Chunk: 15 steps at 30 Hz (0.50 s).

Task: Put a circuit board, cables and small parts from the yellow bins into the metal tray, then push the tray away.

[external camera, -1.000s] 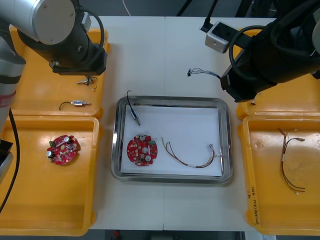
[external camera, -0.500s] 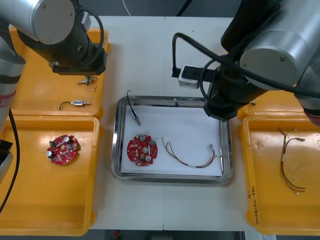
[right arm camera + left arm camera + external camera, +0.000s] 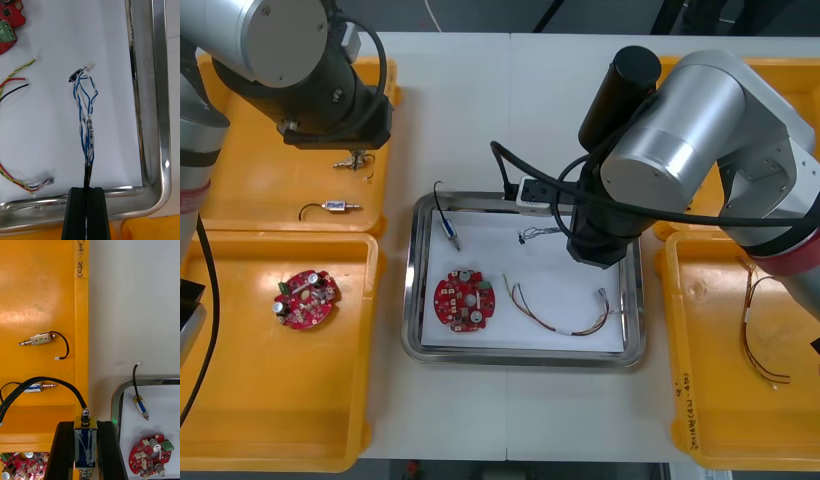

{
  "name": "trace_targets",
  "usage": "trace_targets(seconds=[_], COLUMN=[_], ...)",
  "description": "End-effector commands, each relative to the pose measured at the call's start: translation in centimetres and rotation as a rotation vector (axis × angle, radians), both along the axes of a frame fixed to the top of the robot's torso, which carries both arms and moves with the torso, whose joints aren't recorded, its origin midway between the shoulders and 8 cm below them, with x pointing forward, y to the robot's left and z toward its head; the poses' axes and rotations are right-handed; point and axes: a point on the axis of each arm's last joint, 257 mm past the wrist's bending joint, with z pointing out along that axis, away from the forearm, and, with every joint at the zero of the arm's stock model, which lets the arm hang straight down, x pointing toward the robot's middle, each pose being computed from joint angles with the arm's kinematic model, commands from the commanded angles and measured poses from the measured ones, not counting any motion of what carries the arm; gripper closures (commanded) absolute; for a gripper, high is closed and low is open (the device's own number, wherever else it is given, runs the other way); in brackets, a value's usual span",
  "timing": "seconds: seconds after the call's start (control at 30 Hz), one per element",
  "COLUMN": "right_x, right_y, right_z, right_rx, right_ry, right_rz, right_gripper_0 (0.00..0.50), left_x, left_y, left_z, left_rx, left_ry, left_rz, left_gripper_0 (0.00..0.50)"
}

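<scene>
While the L gripper [image 3: 85, 424] hangs over the far left bin [image 3: 240, 190], its fingers [image 3: 63, 453] are clamped on a small metal part [image 3: 85, 444] w/ a blue body; a black lead loops off the part's top. Two loose parts lie in that bin: one [image 3: 37, 387] nearer the fingers, the other [image 3: 37, 339] further off.

R gripper [image 3: 87, 189] is over the tray [image 3: 520, 358], toward the far right of its white inside. Its fingers [image 3: 77, 213] are pressed together on one end of the blue-white cable [image 3: 87, 127]. Rest of the cable runs out from the fingertips above the white liner, and its free end w/ small plugs sits near the rim but apart from it. Can't tell if that end touches the liner.

Lying in the tray: red board [image 3: 464, 300] at near left, red-yellow cable [image 3: 565, 318] just beside it on the right, and another metal part [image 3: 448, 228] at the far left corner, its black lead crossing the rim.

Near left bin [image 3: 240, 400] holds a second board [image 3: 305, 298]. Near right bin [image 3: 740, 420] holds a second red-yellow cable [image 3: 760, 335].
</scene>
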Motion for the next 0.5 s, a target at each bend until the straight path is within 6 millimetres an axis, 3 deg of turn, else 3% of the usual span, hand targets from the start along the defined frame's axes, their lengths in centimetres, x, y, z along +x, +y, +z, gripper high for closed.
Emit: trace_targets(seconds=[0.03, 0.5], right_x=[0.1, 1.5], right_y=[0.4, -1.1], right_z=[-2.2, -6.1], right_rx=[-0.022, -0.066], right_ry=[-0.024, -0.023], right_rz=[0.053, 0.068], right_gripper_0=[0.5, 0.5], left_x=[-0.1, -0.1], left_y=[1.6, 1.6], left_z=[1.4, 1.4], left_rx=[0.002, 0.0], left_ry=[-0.034, -0.034], left_rz=[0.019, 0.018], left_gripper_0=[0.5, 0.5])
